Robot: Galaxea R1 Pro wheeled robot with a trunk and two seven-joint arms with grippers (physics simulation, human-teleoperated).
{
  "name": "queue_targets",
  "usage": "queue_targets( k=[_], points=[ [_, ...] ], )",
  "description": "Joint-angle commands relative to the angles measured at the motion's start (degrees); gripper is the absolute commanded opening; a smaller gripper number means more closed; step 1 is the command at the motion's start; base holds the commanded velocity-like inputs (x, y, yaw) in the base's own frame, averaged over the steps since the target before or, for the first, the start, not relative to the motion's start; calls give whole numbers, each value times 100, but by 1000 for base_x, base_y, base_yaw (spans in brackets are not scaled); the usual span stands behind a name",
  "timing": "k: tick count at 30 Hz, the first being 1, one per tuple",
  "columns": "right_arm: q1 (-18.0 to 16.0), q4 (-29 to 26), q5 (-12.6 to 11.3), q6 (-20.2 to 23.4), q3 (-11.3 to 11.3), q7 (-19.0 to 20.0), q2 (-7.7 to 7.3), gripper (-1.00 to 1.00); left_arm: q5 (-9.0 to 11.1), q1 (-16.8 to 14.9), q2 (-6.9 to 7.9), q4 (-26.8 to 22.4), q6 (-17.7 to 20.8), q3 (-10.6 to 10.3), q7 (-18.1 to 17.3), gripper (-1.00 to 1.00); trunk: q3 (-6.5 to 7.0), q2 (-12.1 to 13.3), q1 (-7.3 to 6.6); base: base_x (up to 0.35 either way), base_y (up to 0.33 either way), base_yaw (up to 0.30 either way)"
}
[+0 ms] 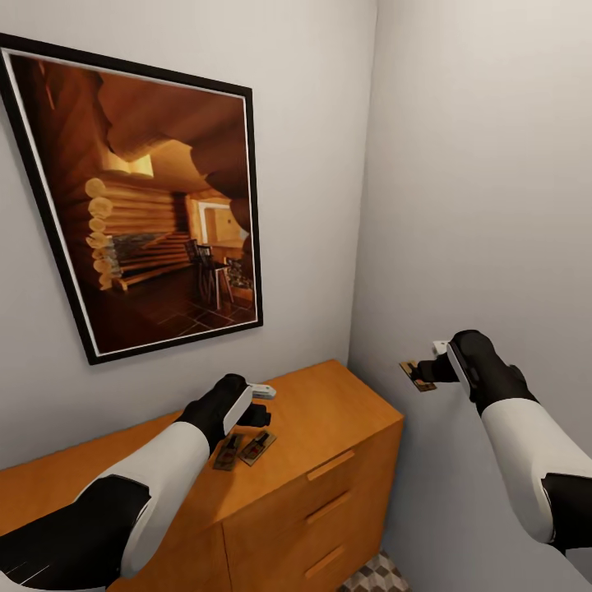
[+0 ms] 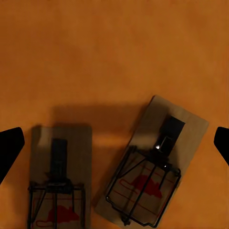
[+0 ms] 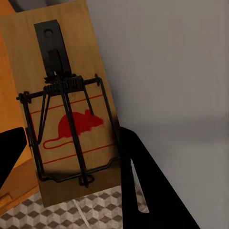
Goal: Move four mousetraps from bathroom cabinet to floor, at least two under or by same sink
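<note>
Head view: right gripper (image 1: pixel 425 372) holds mousetrap (image 1: pixel 417 375) past cabinet (image 1: pixel 329 427) edge.

Left pincer (image 1: pixel 261 404) hangs spread, pointing down; right pincer (image 1: pixel 422 372), arm outstretched, grips a mousetrap (image 1: pixel 417 376).

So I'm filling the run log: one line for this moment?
right tool: holds mousetrap | left tool: open over two mousetraps on cabinet

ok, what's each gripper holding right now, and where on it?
The right gripper holds a mousetrap by its long side edges, off the cabinet. The left gripper is open above two mousetraps on the cabinet top, holding nothing.
</note>
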Motion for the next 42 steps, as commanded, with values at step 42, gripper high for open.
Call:
queue_targets(
  k=[42],
  points=[
    [-4, 160, 60, -100, -14, 56, 1, -100, 43, -6, 74, 157, -6, -19, 53, 100, -10, -7, 1, -46, 0, 0]
  ],
)
